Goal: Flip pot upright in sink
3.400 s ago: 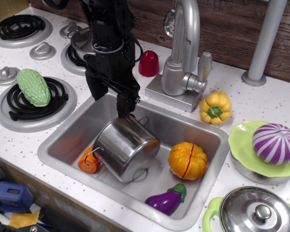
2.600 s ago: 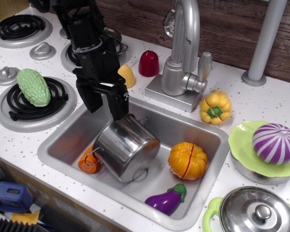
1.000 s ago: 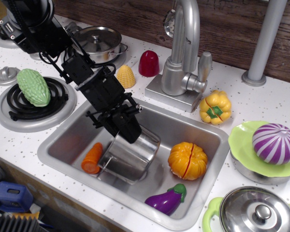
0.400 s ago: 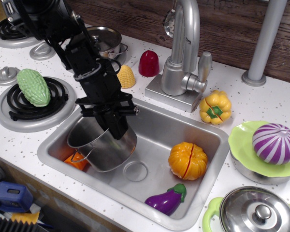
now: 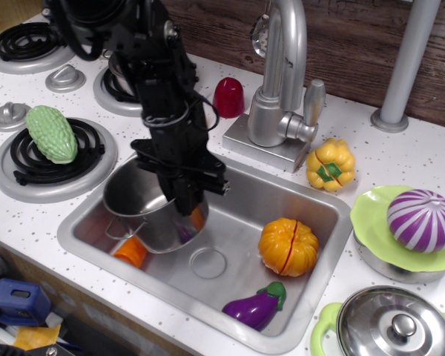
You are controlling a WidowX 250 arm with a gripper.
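The shiny steel pot [image 5: 137,200] stands almost upright, mouth up, in the left part of the sink [image 5: 282,200], tilted slightly. My black gripper [image 5: 187,202] reaches down from above and is shut on the pot's right rim, one finger inside and one outside. A wire loop handle [image 5: 119,228] shows on the pot's front left. The pot's base seems to sit just above or on the sink floor; I cannot tell which. The round drain ring [image 5: 208,262] lies bare to the right of the pot.
In the sink lie an orange carrot [image 5: 130,252], an orange pumpkin [image 5: 288,247] and a purple eggplant [image 5: 256,305]. The faucet [image 5: 282,81] stands behind. A green gourd [image 5: 51,133] sits on the left burner. A red cup [image 5: 228,97], a yellow pepper [image 5: 329,165] and a lidded pot [image 5: 393,326] are on the counter.
The pot lay on its side in the sink's middle; my gripper took its rim, swung it left and turned it mouth up. The drain ring is now uncovered.
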